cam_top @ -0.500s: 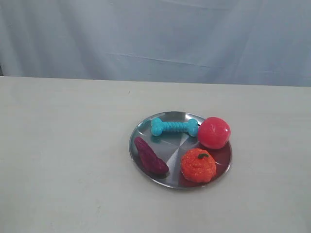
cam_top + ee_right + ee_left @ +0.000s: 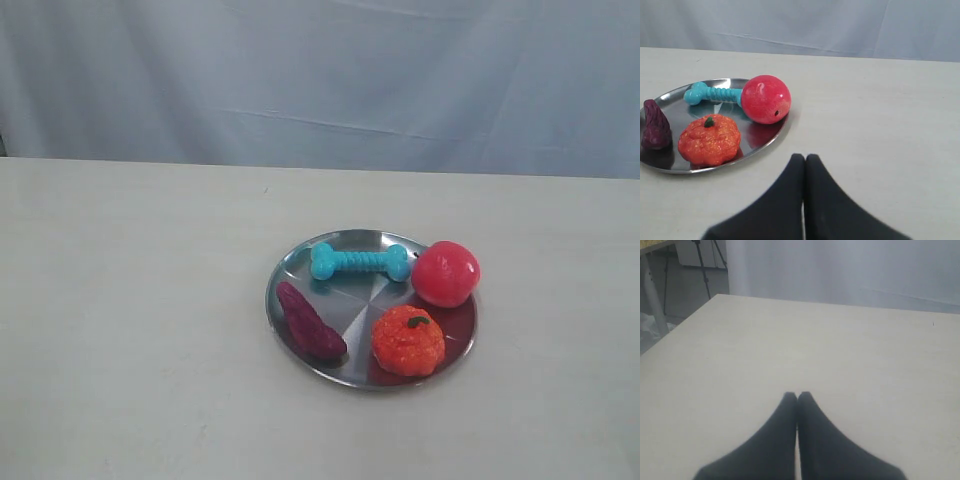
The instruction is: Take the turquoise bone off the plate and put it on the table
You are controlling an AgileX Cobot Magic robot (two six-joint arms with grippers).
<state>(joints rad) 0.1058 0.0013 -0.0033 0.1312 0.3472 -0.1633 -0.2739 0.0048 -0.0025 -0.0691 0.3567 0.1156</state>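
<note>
Turquoise bone [image 2: 715, 93] on plate [image 2: 350, 300], beyond closed right fingers [image 2: 785, 200]

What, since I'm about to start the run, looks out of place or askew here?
The red ball seems to rest on the plate's rim, partly overhanging the table, so it could roll off. The turquoise bone lies flat inside the plate. Nothing looks spilled or damaged.

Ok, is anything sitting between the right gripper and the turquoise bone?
Yes. The red ball and the orange pumpkin toy sit on the plate between the right gripper and the turquoise bone; the ball hides one end. Nothing covers the bone from above.
</note>
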